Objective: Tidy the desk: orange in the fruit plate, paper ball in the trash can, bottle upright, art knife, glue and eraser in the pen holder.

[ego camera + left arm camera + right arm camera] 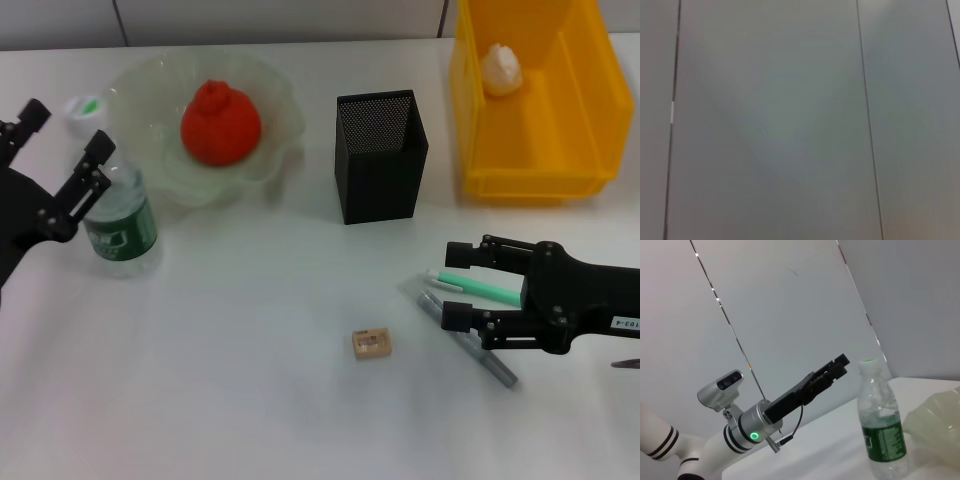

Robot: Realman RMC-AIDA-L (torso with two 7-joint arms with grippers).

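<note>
Upright bottle (118,215) beside fruit plate (270,150) rim

Open table lies around the eraser (371,344) on its left and near sides, while the right gripper (453,283), a green pen (478,287) and a grey knife (468,345) crowd its right.

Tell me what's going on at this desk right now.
A two-armed robot is tidying. The red-orange fruit sits in the pale green scalloped bowl, the white paper wad lies in the yellow bin, and the clear water bottle stands upright by the open left gripper. The open right gripper hovers at a green-capped stick and a grey pen-like tool. The tan eraser lies near the black mesh cup.
</note>
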